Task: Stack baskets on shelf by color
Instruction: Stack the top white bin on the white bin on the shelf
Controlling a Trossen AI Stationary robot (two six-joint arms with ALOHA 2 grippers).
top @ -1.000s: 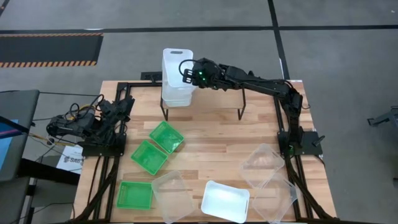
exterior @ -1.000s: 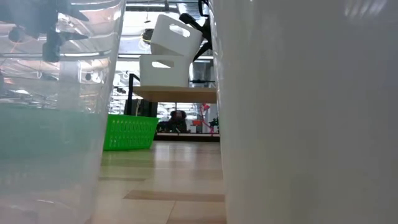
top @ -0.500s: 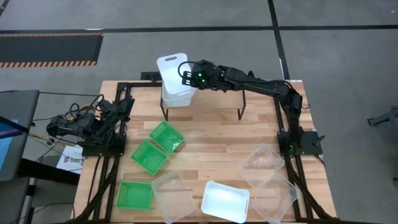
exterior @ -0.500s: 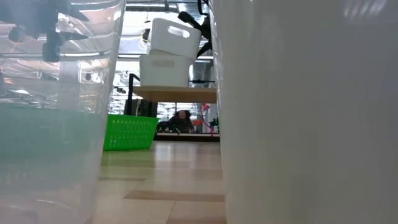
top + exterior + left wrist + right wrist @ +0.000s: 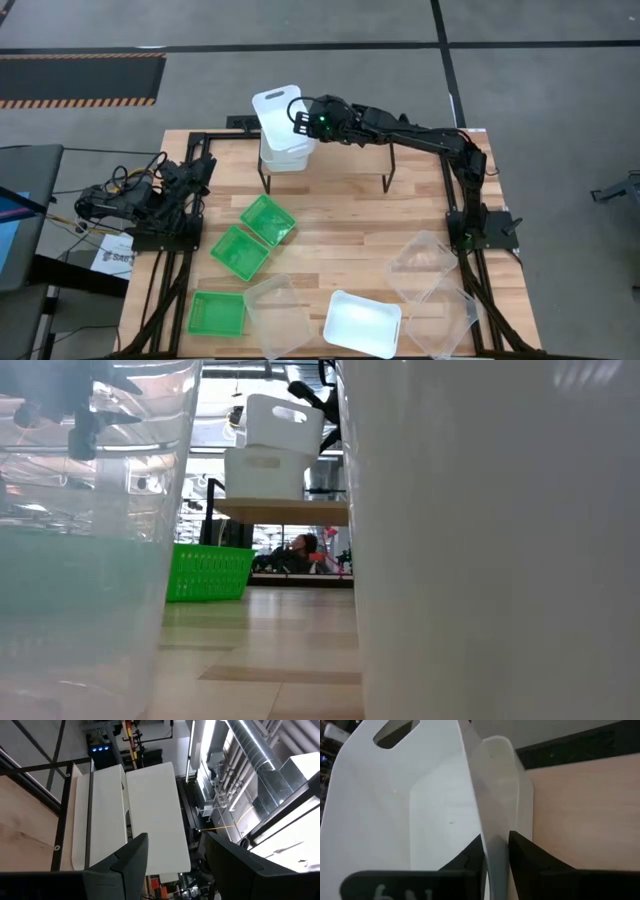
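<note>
Fingers (image 5: pixel 530 857) straddle white basket (image 5: pixel 277 112) wall (contact unclear); shelf (image 5: pixel 350 160) top mostly hidden.

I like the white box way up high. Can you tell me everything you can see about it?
The top white basket is an opaque plastic tub with rounded corners and a slot handle cut in its end wall. It sits tilted, not yet nested flat, on a second white basket standing on the shelf. The right gripper is at its wall, one finger on each side of the thin rim. Nothing else touches it.
</note>
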